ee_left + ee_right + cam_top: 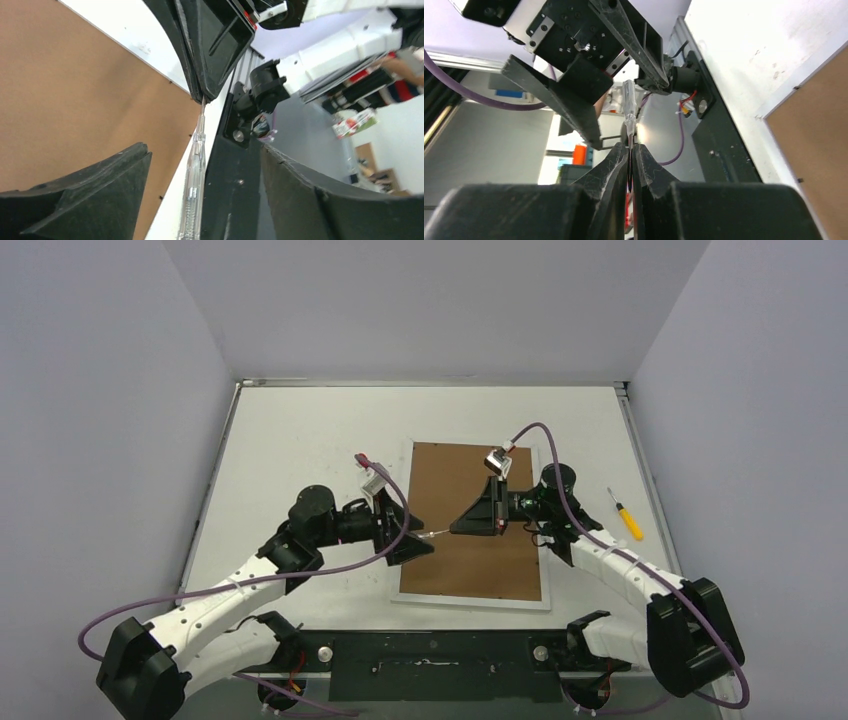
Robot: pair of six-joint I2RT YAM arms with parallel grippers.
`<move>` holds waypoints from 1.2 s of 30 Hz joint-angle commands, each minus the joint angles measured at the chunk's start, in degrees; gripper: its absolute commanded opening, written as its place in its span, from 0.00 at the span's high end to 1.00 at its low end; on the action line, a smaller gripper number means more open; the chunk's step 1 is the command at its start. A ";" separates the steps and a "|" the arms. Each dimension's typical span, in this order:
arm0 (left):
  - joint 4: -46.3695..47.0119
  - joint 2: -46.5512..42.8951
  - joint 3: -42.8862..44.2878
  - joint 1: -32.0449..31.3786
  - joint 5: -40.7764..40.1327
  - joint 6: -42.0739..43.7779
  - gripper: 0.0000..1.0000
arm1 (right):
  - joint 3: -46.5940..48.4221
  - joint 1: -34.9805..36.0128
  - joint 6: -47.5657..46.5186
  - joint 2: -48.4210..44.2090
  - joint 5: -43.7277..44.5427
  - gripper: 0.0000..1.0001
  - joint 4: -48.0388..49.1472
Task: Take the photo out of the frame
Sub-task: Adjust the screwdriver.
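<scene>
Pinched together, the jaws of the right gripper [630,151] clamp the thin metal shaft of a clear screwdriver [193,184], their black, ribbed plastic fingers [610,162] tapering to wedges that meet on the steel. Opposite it, the left gripper [202,150] stands spread wide. Its two broad black fingers [95,192] flank the tool's see-through handle without touching it, and a gap shows on either side in the left wrist view. The handle is a slim, glassy cylinder with a coiled spring visible inside, narrowing to the shaft where the right gripper takes it.

From above, the two grippers face each other tip to tip over the left part of the frame [480,570], with the screwdriver bridging the short space between them. How high the tool sits above the surface cannot be told.

The frame lies flat and back-up in the middle of the white table [300,440]. It is a tall rectangle of matt brown fibreboard edged by a narrow white border, with small dark tabs along the rim. The photo is hidden in every view.

To the right of the frame and well apart from it, a second screwdriver [628,522] with a yellow handle and dark shaft lies on the tabletop. Purple cables loop from each wrist back toward the arm bases
</scene>
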 commanded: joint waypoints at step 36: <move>23.54 8.01 -1.79 10.81 10.32 -43.45 0.64 | 4.99 -0.86 -17.25 0.47 4.93 0.95 5.50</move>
